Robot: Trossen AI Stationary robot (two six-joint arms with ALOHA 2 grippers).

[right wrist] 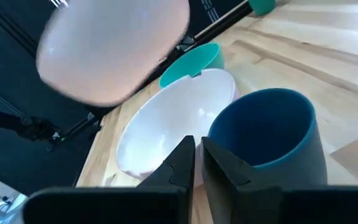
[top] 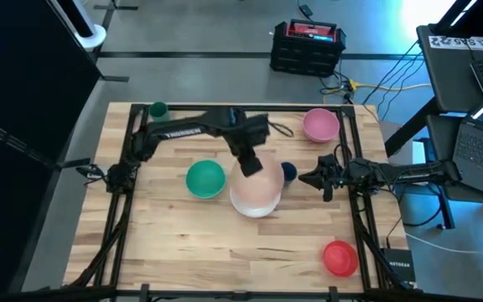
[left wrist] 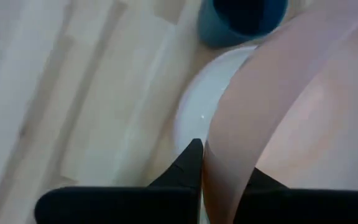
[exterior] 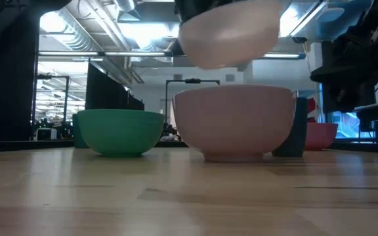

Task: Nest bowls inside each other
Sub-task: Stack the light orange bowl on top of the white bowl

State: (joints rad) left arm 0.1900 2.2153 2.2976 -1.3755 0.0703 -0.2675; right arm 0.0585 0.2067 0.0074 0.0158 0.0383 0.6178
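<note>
Now | bowls: five (one peach, held aloft) | cups: two

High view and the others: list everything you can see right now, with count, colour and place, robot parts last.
peach bowl: one, pale peach, lifted off the table in the left gripper, above the white bowl
white bowl: one, white, table centre, empty
green bowl: one, green, left of the white bowl
pink bowl: one, pink, far right of the table
red-orange bowl: one, red-orange, near right corner
dark blue cup: one, dark blue, just right of the white bowl
teal-green cup: one, teal-green, far left corner
black crate: one, black with red top, on the floor beyond the table
left gripper: fingers shut on the peach bowl's rim, over table centre
right gripper: fingers shut, empty, waiting near the dark blue cup
</note>
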